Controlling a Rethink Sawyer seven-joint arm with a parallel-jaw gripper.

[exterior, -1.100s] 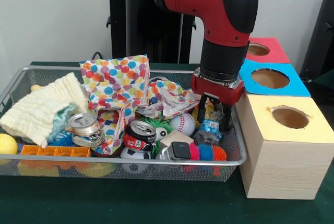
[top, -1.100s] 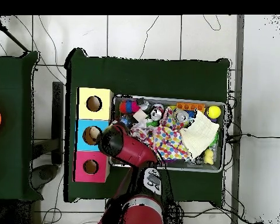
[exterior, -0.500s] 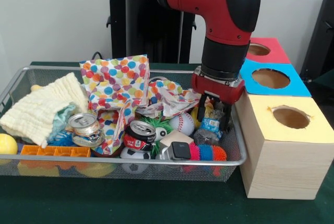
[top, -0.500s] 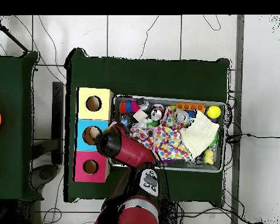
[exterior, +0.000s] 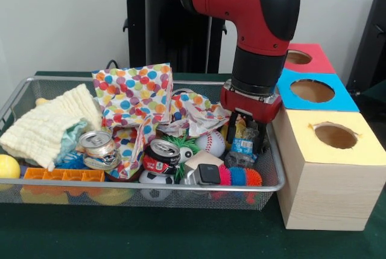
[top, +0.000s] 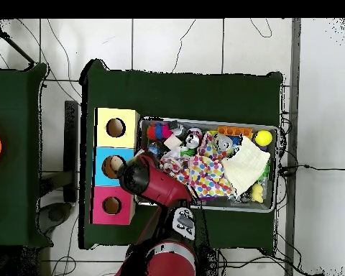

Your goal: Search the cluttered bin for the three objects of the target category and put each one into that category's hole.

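Note:
The wire bin [exterior: 151, 185] is packed with clutter. My gripper [exterior: 247, 141] reaches down into its right end, close to the yellow-topped box [exterior: 335, 136]. A crumpled clear bottle with a blue label [exterior: 243, 145] sits right at its tip. A baseball [exterior: 211, 143] lies just to the left, and two crushed cans [exterior: 161, 154] [exterior: 98, 144] rest further left. In the overhead view the red arm [top: 157, 185] covers the gripper and the bin's left end [top: 142, 144].
Three boxes with holes stand beside the bin: yellow [top: 116, 127], blue [exterior: 312, 90] and red [exterior: 298, 57]. Dotted paper [exterior: 134, 99], a yellow cloth [exterior: 51, 123], a yellow ball [exterior: 7, 166], an orange tray [exterior: 63, 175] and spiky balls [exterior: 241, 177] fill the bin.
The arm has held still. The crumpled paper by the gripper has stirred. The bottle has stayed in place.

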